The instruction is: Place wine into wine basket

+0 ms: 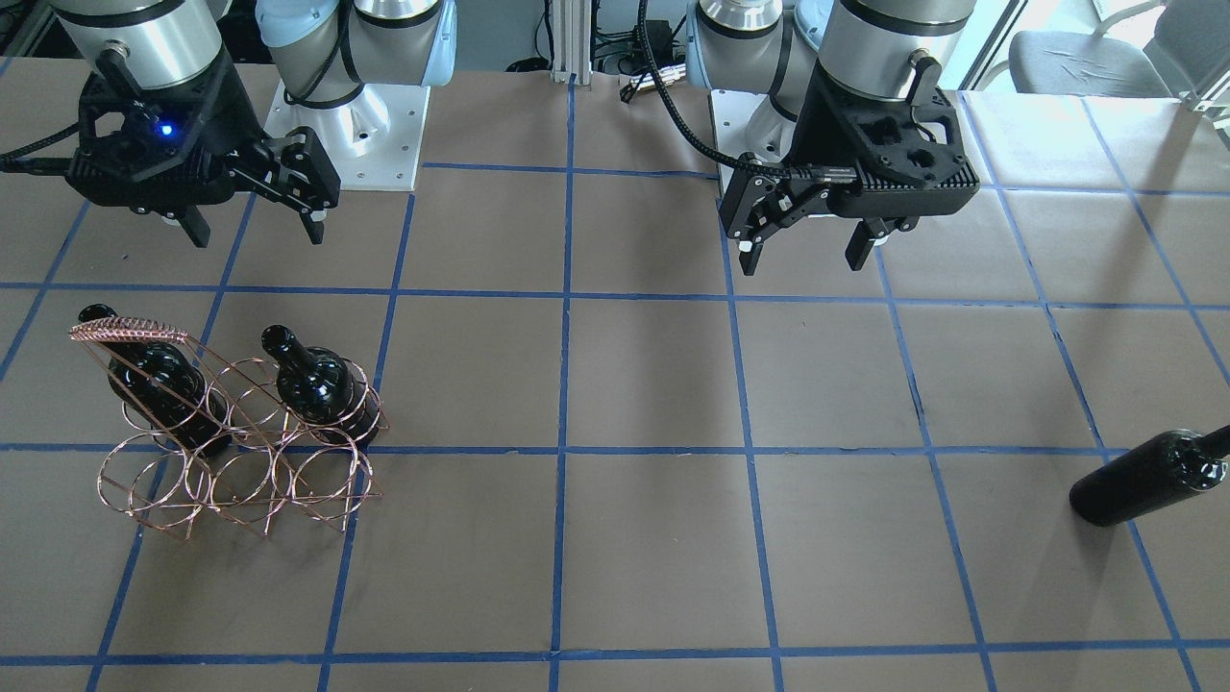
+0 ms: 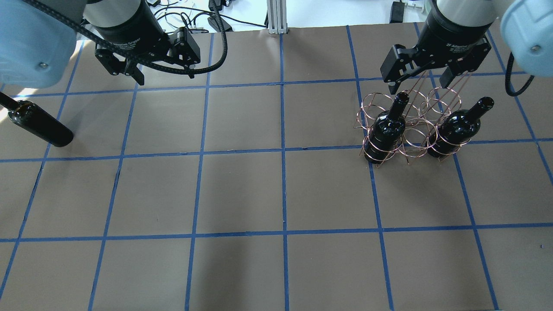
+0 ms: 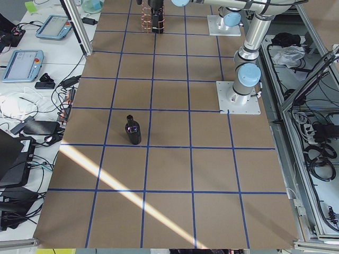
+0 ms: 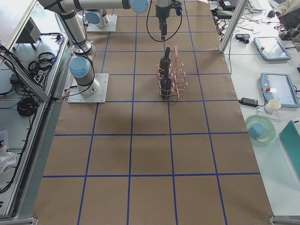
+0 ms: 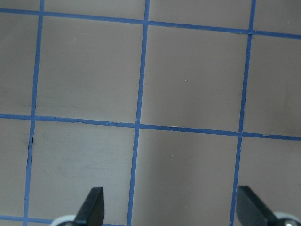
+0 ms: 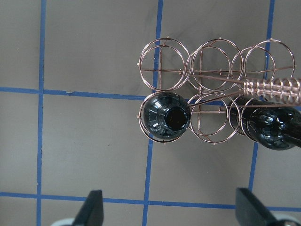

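two bottles (image 2: 386, 129) stand in wire basket (image 1: 130, 333), in end rings of one row, one ring between them. third, wine (image 1: 1148, 478), stands upright alone on brown blue-taped table (image 1: 653, 384) toward robot's left end, well apart from basket. left gripper (image 1: 805, 261) hangs above table, fingers spread, released, clear of wine. right gripper (image 1: 257, 234) hangs raised near basket, fingers likewise spread wide, gripping nothing.
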You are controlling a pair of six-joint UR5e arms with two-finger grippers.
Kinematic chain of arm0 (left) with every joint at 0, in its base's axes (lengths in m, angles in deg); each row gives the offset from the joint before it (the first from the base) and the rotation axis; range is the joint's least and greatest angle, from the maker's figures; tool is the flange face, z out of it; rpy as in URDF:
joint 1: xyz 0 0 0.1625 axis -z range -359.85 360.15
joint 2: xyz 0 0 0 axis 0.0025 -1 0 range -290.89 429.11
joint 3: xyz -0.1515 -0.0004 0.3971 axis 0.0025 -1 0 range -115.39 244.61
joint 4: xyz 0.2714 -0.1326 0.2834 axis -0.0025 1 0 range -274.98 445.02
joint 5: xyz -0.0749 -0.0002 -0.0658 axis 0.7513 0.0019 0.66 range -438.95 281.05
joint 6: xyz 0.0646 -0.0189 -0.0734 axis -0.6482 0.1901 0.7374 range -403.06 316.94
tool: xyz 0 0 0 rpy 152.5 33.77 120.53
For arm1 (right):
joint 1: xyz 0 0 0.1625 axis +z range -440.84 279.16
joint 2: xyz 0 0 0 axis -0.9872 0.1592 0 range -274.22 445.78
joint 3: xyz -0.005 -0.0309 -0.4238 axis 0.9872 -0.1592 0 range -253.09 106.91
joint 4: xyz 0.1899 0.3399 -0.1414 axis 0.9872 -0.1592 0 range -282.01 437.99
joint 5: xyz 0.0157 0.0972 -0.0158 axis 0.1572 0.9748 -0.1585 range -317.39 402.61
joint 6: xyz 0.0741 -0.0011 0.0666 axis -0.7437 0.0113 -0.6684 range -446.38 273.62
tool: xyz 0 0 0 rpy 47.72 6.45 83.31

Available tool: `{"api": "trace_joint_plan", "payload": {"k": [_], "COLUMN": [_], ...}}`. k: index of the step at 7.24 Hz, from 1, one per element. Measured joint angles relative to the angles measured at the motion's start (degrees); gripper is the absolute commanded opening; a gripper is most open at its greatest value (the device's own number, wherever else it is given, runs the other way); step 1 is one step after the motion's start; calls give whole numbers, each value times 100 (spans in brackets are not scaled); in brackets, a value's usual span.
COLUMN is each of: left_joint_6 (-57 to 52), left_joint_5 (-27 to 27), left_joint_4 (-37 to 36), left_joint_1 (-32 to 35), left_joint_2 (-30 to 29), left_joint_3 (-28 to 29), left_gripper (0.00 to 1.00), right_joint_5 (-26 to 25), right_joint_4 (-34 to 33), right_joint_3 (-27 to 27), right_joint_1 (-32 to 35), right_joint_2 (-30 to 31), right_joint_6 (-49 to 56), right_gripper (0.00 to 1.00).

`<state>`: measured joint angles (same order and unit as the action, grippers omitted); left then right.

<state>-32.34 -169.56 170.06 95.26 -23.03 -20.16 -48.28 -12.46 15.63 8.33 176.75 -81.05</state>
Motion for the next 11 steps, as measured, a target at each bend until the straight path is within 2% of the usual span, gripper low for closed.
{"api": "trace_joint_plan", "payload": {"k": [3, 5, 6, 8, 10, 11], "left_joint_6": [-306, -916, -1364, -2785, -4040, -4251], "left_joint_5": [22, 23, 14, -4, -78, -181], "left_joint_4": [12, 74, 193, 372, 181, -134], "left_joint_1": [-104, -638, -1139, -2658, -4172, -4522], "left_joint_2": [9, 50, 76, -10, -357, -624], "left_joint_3": [8, 24, 28, 19, 47, 96], "left_gripper": [100, 100, 100, 100, 100, 100], "right_joint_5": [3, 30, 44, 67, 74, 79], "right_joint_4": [0, -8, -9, 5, 9, 2], "right_joint_3": [22, 29, 33, 38, 40, 40], "right_joint_1": [4, 4, 4, 3, 2, 3], "right_joint_2": [16, 16, 17, 20, 21, 23], "right_joint_6": [3, 3, 4, 3, 7, 7], "right_gripper": [100, 100, 100, 100, 100, 100]}}
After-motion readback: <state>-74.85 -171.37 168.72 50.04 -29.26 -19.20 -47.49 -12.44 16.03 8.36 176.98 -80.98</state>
